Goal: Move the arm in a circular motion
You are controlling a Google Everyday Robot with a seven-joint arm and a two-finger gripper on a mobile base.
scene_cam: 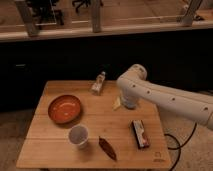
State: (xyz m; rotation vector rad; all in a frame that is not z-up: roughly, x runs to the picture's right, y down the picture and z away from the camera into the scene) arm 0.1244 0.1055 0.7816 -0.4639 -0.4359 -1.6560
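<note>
The white arm reaches in from the right edge, bends at a rounded joint above the table's back middle, and turns down toward the tabletop. Small dark dots run along its long segment. The gripper is at the arm's lower end, well above the wooden table, and is mostly hidden by the arm's last segment. A small pale yellow gripper finger shows on the left.
An orange bowl is at the left, a white cup in front of it. A dark red object, a dark snack packet and a small packet lie on the table. A black cable hangs right.
</note>
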